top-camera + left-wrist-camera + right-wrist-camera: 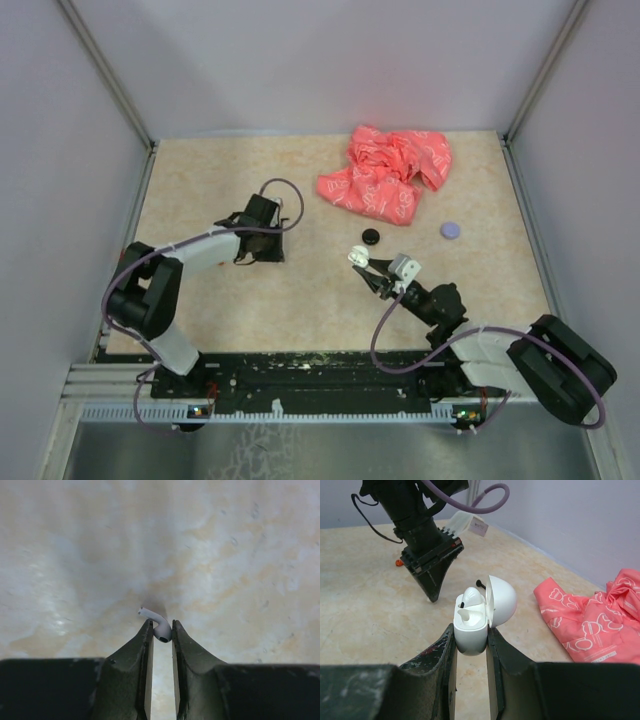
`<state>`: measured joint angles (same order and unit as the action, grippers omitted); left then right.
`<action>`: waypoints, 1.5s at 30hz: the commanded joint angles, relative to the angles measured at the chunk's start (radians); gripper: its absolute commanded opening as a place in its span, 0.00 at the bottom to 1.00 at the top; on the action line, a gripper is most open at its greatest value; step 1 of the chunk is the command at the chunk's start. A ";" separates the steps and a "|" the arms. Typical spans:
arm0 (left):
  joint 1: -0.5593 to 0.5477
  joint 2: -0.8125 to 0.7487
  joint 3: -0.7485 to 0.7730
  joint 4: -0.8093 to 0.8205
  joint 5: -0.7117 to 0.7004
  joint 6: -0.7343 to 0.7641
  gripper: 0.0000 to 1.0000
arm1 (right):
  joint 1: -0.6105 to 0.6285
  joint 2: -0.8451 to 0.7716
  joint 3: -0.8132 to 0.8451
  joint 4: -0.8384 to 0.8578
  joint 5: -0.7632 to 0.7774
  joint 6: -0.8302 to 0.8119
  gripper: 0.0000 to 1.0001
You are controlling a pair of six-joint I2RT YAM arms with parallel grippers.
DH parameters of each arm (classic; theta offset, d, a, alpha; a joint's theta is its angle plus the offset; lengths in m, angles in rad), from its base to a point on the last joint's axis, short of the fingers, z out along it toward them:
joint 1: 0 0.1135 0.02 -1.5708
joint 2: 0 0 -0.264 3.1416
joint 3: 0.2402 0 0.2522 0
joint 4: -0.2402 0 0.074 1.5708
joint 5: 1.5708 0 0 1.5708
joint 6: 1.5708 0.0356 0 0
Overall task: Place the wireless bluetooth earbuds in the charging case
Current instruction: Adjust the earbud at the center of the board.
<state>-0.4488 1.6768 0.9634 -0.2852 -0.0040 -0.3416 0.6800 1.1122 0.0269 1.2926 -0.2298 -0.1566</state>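
My left gripper (162,625) pinches a white earbud (156,619) on the table (75,555). My right gripper (470,630) clamps the open case (472,640). I'd lift gently and keep the stem pointing down.

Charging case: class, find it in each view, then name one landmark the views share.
Top external: charging case, white with lid open, near the centre, in the right hand.
Left wrist: not in it; the left hand pinches a white earbud.
Right wrist: charging case at lower centre, gripped.
Shared landmark: pink cloth, upper middle from above, right edge in the right wrist view.
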 commanded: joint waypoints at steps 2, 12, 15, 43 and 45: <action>-0.149 -0.038 -0.012 -0.065 -0.014 0.003 0.24 | 0.001 -0.025 0.019 0.036 0.000 -0.009 0.00; -0.257 -0.031 -0.049 -0.100 -0.100 -0.035 0.29 | 0.001 -0.019 0.019 0.038 0.000 -0.009 0.00; -0.263 -0.036 -0.052 -0.118 -0.144 -0.052 0.34 | 0.001 -0.018 0.019 0.041 0.000 -0.008 0.00; -0.214 -0.107 -0.054 -0.159 -0.238 -0.106 0.49 | 0.001 -0.022 0.019 0.040 -0.009 -0.003 0.00; -0.214 -0.138 -0.071 -0.159 -0.221 -0.118 0.50 | 0.001 -0.022 0.019 0.040 -0.011 -0.003 0.00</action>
<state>-0.6628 1.6089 0.9043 -0.4545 -0.2749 -0.4347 0.6800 1.1061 0.0269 1.2881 -0.2306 -0.1570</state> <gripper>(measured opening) 0.491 0.235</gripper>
